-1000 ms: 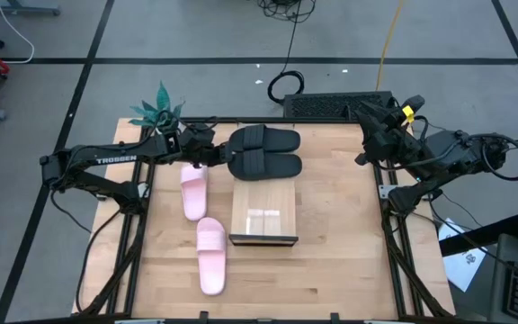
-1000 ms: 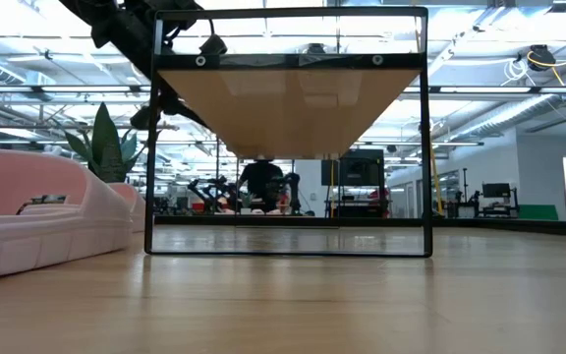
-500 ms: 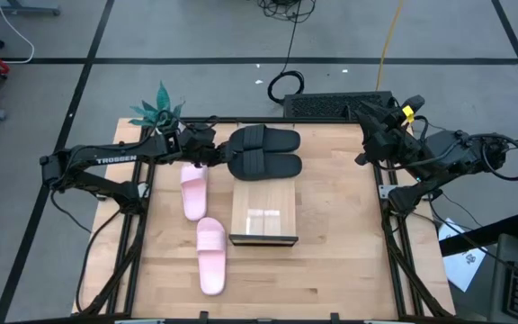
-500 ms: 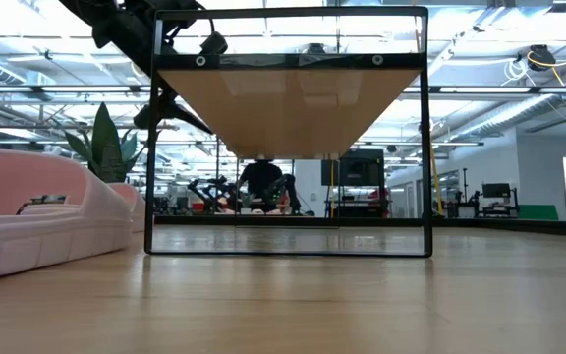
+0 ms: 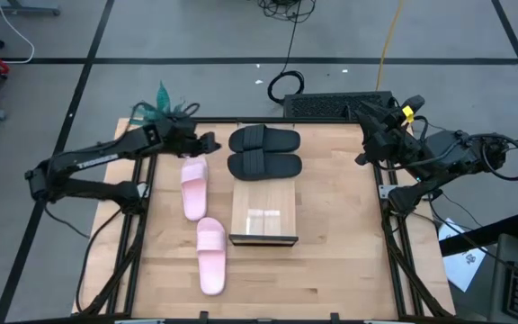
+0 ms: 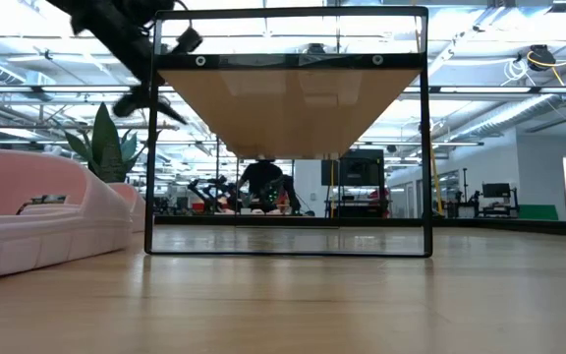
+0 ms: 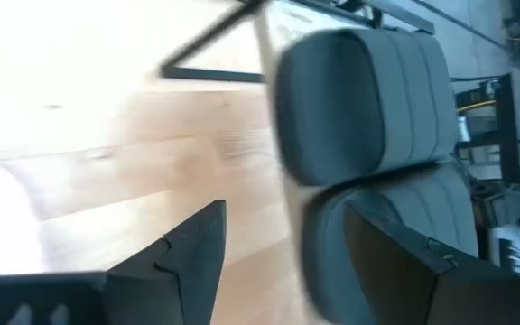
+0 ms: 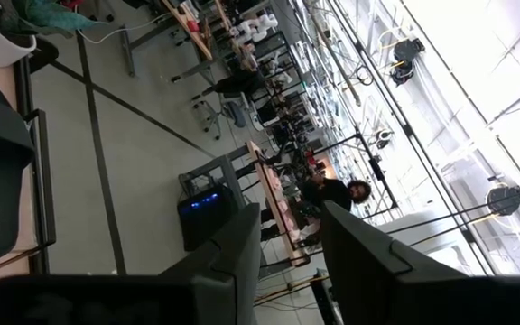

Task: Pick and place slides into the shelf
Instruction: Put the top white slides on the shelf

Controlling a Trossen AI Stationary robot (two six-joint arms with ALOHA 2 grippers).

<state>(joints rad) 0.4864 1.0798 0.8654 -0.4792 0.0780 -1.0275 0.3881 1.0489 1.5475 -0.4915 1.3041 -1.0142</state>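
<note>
Slides [image 5: 203, 187] look light, soft foam; grasp by the strap. Left gripper [image 5: 212, 141] wide, empty; right gripper [image 5: 367, 110] part open.

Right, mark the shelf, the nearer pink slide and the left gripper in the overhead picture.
shelf [image 5: 263, 209]: high view, on the bare wood slats near its middle.
nearer pink slide [image 5: 211, 239]: high view, on its wide strap.
left gripper [image 5: 210, 141]: high view, between its open fingertips, beside the black slides [image 5: 264, 153].
</note>
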